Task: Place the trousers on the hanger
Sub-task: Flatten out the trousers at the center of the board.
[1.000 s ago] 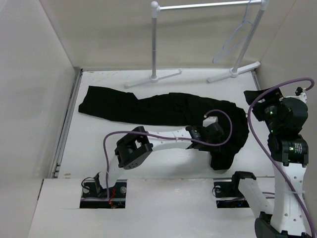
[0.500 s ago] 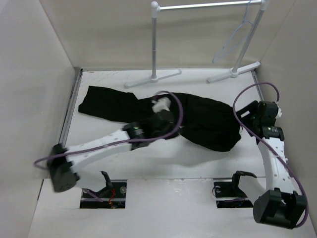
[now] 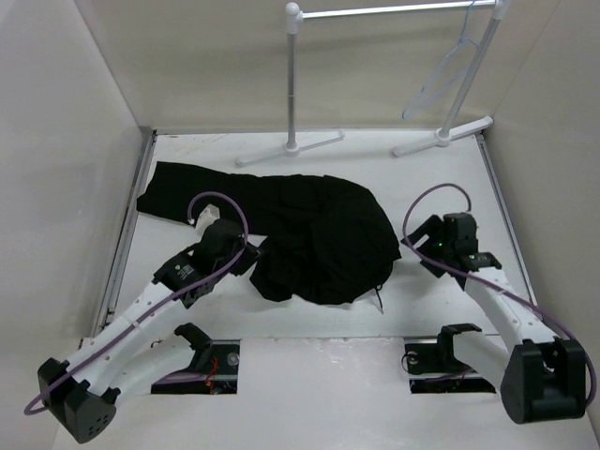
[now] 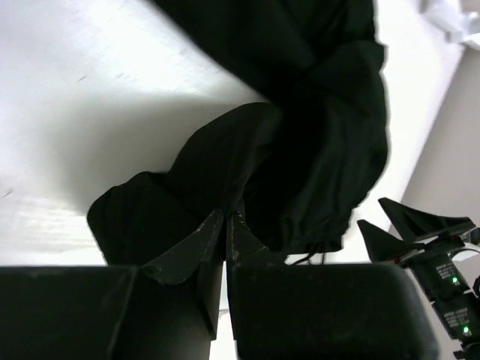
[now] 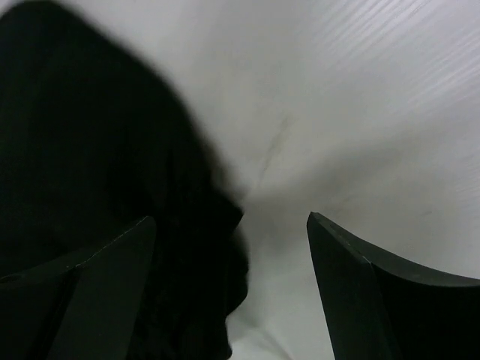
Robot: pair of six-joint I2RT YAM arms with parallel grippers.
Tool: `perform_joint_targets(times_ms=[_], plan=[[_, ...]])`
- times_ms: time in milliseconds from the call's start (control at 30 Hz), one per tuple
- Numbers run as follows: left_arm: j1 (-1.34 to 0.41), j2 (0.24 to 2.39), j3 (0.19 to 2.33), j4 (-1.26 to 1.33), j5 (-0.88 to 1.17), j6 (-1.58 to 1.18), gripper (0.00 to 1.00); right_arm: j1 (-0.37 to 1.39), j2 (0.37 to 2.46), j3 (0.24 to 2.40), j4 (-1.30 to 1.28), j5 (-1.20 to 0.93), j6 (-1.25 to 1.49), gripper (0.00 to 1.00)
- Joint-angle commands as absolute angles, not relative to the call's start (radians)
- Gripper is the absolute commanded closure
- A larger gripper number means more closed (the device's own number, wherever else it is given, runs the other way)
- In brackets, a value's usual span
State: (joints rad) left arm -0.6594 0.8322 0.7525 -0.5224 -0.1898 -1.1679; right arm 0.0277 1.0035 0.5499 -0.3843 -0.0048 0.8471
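Observation:
The black trousers (image 3: 323, 230) lie bunched in a heap mid-table, one leg trailing to the far left (image 3: 173, 197). My left gripper (image 3: 255, 255) is at the heap's near-left edge. In the left wrist view its jaws (image 4: 225, 215) are shut on a raised fold of the trousers (image 4: 315, 112). My right gripper (image 3: 418, 246) sits low at the heap's right side, open. In the right wrist view its gripper (image 5: 232, 229) has the trousers' edge (image 5: 90, 142) between the fingers on the left finger's side, bare table on the other. The pale hanger (image 3: 448, 67) hangs on the rack at the back right.
The white rack (image 3: 293, 84) stands along the back with its bar across the top and T-shaped feet (image 3: 442, 136) on the table. Side walls close in the table left and right. The arm bases sit at the near edge (image 3: 197, 361).
My left gripper has shut on the trousers and pulled them left, bunching them into a heap. My right arm has come down to the table beside the heap and opened wider.

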Motion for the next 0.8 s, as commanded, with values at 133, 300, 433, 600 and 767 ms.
perform_joint_targets(times_ms=[133,300,433,600,767], plan=[[-0.565,0.709,0.640,-0.591,-0.127,-1.213,0.97,0.263,0.911,0.411,-0.259,-0.097,1.014,0.22],[-0.512,0.713,0.626,-0.561,-0.063,-1.209,0.97,0.300,0.966,0.394,-0.129,-0.104,1.026,0.40],[-0.510,0.729,0.635,-0.557,-0.061,-1.201,0.97,0.301,1.037,0.463,-0.110,-0.025,0.953,0.46],[-0.510,0.727,0.634,-0.560,-0.069,-1.200,0.97,0.275,1.138,0.491,-0.052,0.000,0.923,0.54],[-0.492,0.709,0.643,-0.580,-0.087,-1.195,0.98,0.249,1.154,0.521,-0.017,0.067,0.897,0.89]])
